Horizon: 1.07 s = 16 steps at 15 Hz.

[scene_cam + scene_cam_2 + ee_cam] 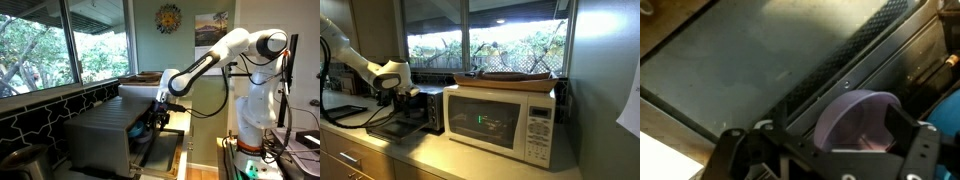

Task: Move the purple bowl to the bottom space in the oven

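A pale table (430,152) runs along below the window. The grey oven (100,135) stands directly on it, with its glass door folded down flat and open. Just beside the oven a larger white microwave (500,122) also stands on the table. The purple bowl (855,120) rests inside the oven's dark interior, just past the door; which level cannot be told.

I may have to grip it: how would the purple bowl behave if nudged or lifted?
The bowl looks small, smooth and plain, so probably stiff, light and a bit slippery. It stands tilted, its opening showing, so a nudge may rock or roll it.
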Motion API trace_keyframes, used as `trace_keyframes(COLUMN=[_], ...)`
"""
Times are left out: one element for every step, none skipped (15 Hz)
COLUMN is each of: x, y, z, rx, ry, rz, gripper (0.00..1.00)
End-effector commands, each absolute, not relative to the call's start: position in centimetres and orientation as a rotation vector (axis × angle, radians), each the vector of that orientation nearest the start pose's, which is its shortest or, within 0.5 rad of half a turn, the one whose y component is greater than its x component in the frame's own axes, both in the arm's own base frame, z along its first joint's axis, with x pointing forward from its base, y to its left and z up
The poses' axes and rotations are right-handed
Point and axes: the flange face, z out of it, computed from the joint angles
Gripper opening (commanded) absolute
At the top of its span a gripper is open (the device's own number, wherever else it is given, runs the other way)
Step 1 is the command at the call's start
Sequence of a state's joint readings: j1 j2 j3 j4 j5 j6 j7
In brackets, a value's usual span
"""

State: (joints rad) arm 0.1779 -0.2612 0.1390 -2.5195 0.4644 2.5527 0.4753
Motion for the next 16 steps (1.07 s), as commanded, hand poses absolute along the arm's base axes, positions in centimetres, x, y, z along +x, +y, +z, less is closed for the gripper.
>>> trace_keyframes(x=[42.2,41.9,41.6,41.3,41.0,40.9,41.0,41.4,41.8,42.1,42.3,42.4,42.4,42.4,42.4,42.5], y=[12.5,12.3,12.1,11.8,11.3,10.9,10.7,10.9,11.1,11.4,11.8,12.0,12.1,12.2,12.3,12.4], z=[40.4,40.4,40.2,40.0,39.8,39.7,39.7,39.6,39.5,39.4,39.3,39.1,39.0,39.0,38.9,38.9], rx=[-2.699,-2.708,-2.716,-2.729,-2.743,-2.746,-2.756,-2.762,-2.766,-2.777,-2.787,-2.797,-2.804,-2.809,-2.809,-2.81], ry=[0.577,0.539,0.512,0.481,0.472,0.472,0.482,0.479,0.479,0.474,0.464,0.452,0.446,0.429,0.419,0.416], rz=[-0.116,-0.073,-0.024,0.026,0.048,0.06,0.058,0.04,0.017,-0.012,-0.03,-0.049,-0.067,-0.089,-0.108,-0.131], gripper=[1.0,1.0,1.0,1.0,1.0,1.0,1.0,1.0,1.0,1.0,1.0,1.0,0.75,0.74,0.68,0.58])
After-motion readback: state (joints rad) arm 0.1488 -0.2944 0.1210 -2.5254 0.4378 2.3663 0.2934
